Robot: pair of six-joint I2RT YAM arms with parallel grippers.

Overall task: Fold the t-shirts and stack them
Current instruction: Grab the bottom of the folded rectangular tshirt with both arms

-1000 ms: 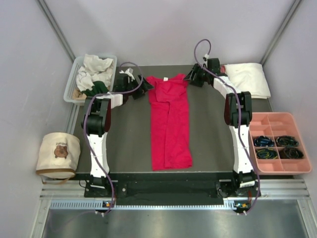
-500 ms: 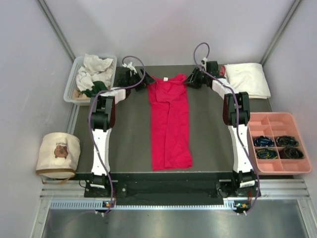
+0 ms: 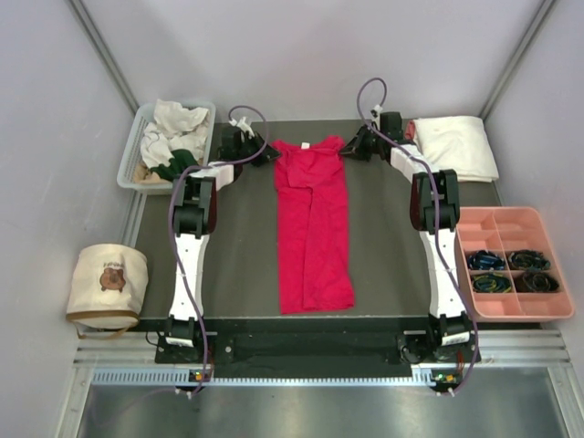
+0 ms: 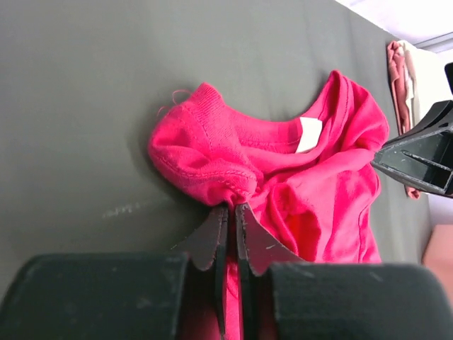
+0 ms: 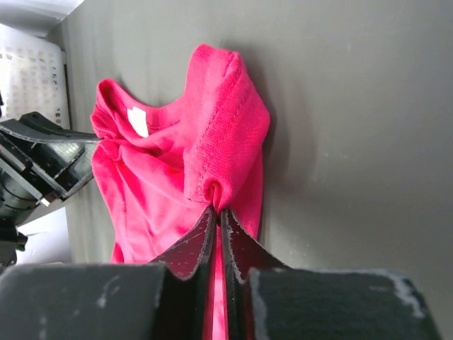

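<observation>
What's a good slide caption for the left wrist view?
Left gripper shut on a bunched shoulder of the red t-shirt, white neck label showing, on the dark table.

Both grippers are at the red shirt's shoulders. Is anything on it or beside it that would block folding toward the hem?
Nothing visible does. The left gripper and right gripper are shut on the red shirt, which lies flat with bare dark mat on both sides and nothing on top.
</observation>
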